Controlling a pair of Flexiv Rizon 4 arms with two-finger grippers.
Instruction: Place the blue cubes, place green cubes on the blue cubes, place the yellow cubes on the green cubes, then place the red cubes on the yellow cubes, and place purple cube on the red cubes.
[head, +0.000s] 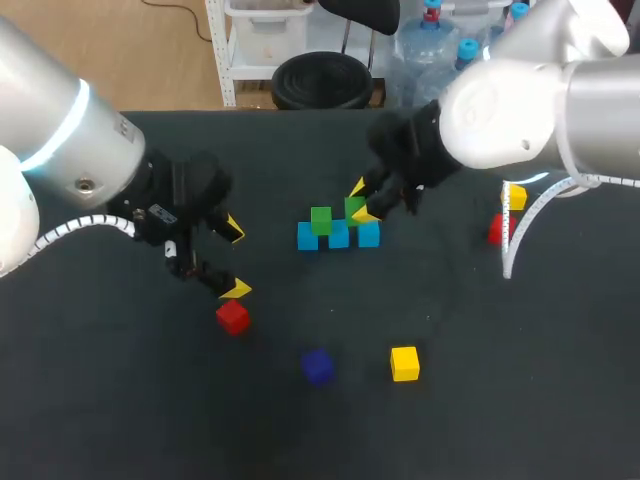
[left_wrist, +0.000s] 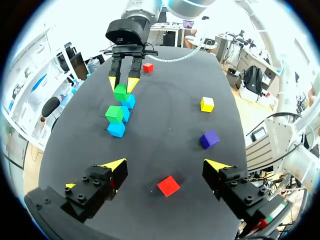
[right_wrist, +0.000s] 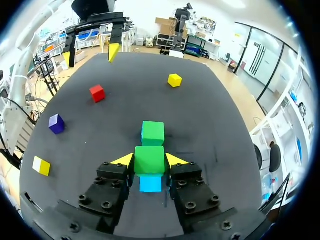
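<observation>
Right end effector (head: 362, 200) grips 1 green cube (right_wrist: 149, 160) above the blue cubes (head: 338, 236); an off-centre release could topple it or shove the other green cube (head: 320, 220).

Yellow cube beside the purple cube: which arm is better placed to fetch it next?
Probably left: the left gripper is open and empty, while the right gripper is shut on a green cube over the blue cubes. The yellow cube lies unobstructed.

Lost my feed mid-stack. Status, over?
Left hand open, near small red cube. Right hand shut on small green cube, over row of blue cubes. Nothing in the way.
</observation>
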